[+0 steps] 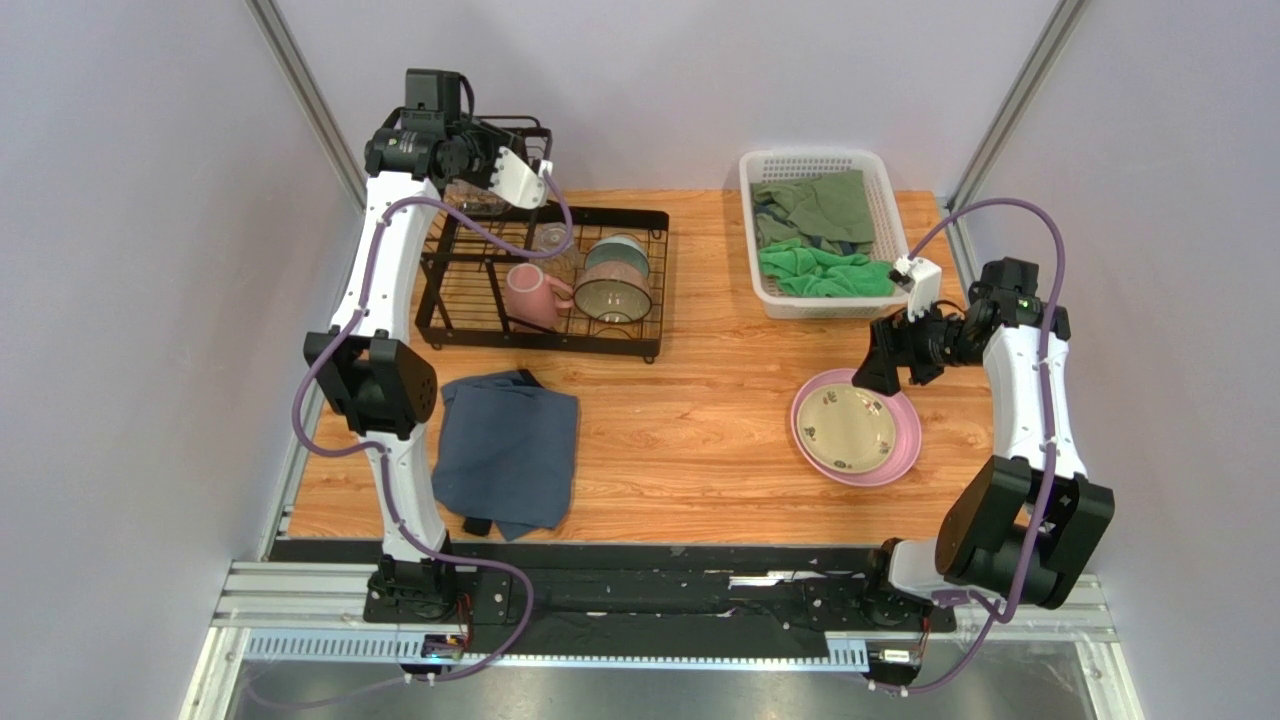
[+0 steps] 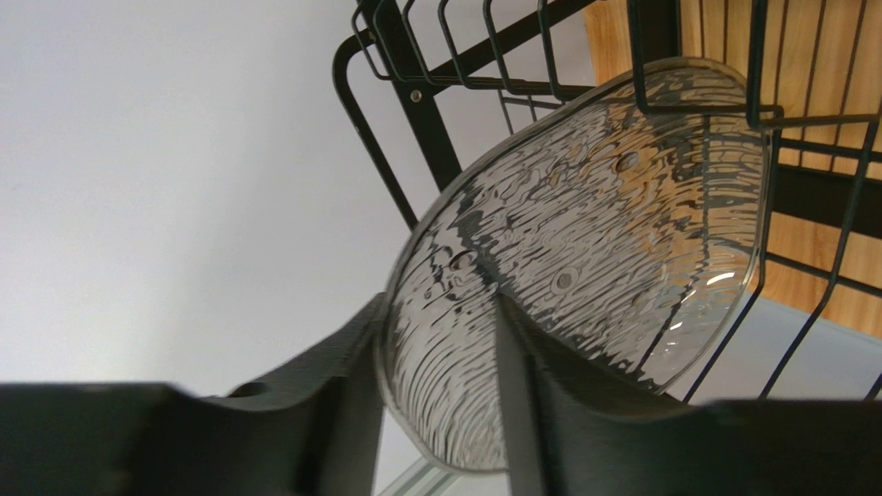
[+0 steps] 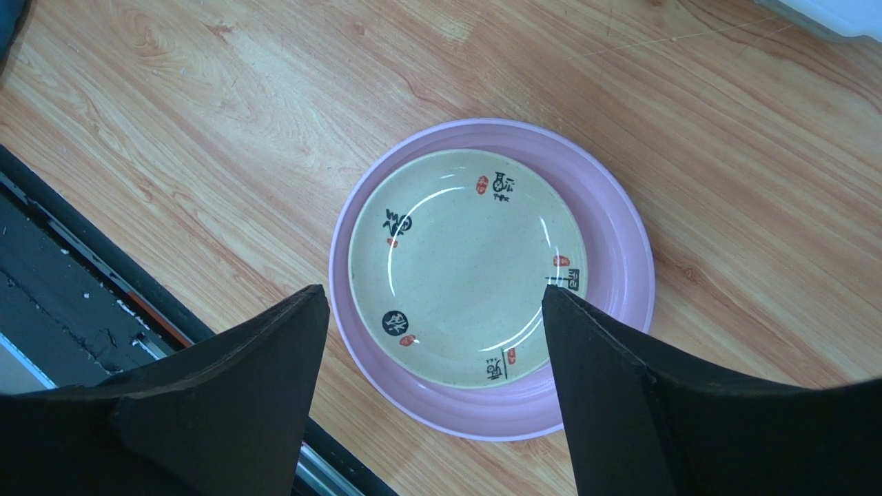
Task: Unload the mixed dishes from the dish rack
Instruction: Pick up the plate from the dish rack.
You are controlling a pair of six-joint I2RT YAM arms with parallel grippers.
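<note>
On the raised upper shelf of the black wire dish rack (image 1: 451, 278) my left gripper (image 1: 529, 183) straddles the wall of the clear ribbed glass (image 2: 600, 207). One finger (image 2: 347, 413) touches its rim from outside and the other crosses its mouth; a firm pinch does not show. A pink mug (image 1: 529, 294) and a bowl with teal and pink outside sit on the lower tray. The cream plate (image 3: 466, 264) lies stacked on the pink plate (image 3: 621, 300) at the table's right. Just above them my right gripper (image 3: 435, 310) hangs open and empty.
A folded blue-grey cloth (image 1: 508, 450) lies in front of the rack near the left arm. A white plastic basket (image 1: 819, 156) of green cloths stands at the back right. Rack wires (image 2: 414, 93) surround the glass. Bare wood lies between cloth and plates.
</note>
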